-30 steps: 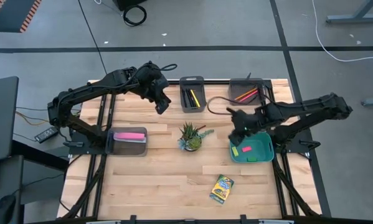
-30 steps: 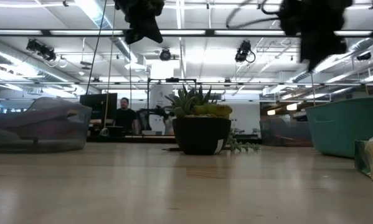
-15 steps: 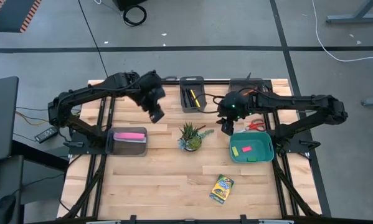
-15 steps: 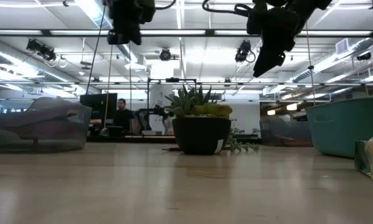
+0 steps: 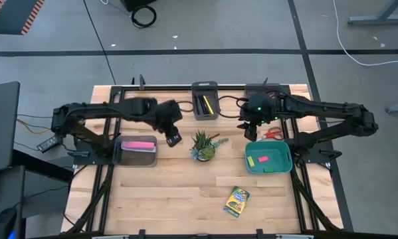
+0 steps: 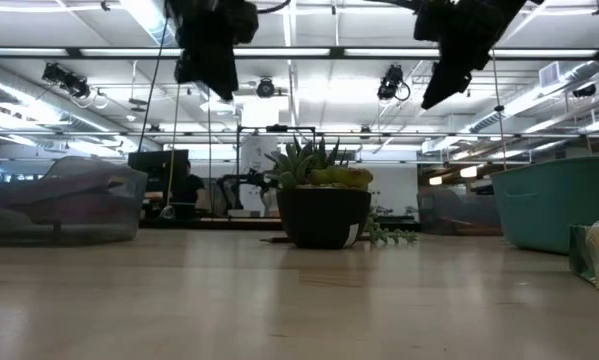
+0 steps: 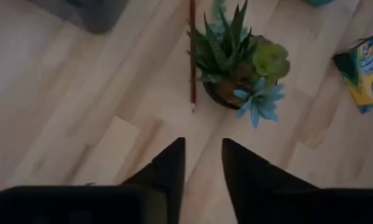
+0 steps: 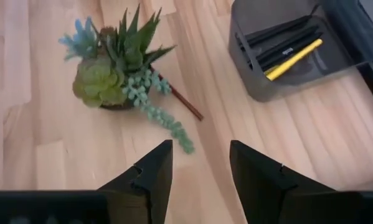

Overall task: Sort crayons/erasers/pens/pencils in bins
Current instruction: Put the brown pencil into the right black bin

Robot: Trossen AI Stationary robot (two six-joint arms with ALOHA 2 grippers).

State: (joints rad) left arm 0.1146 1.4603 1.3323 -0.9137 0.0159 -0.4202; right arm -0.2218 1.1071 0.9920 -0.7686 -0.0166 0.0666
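The left gripper (image 5: 173,139) hangs just left of centre in the high view, fingers (image 7: 171,163) a narrow gap apart and empty. The right gripper (image 5: 250,132), right of centre, stands with jaws wider apart, also empty.

A lone red pencil (image 7: 192,55) lies on the table (image 5: 172,199) beside the potted plant (image 5: 204,145), partly tucked under its leaves. From the left gripper it lies straight ahead, its long axis running away along the line of approach; from the right wrist only a short diagonal stretch (image 8: 186,104) shows. Both grippers are near; which is closer I cannot tell.

The crayon box (image 5: 236,201) sits unsorted at lower centre. The pens (image 5: 204,104) rest in the dark bin (image 5: 204,87) at top centre.
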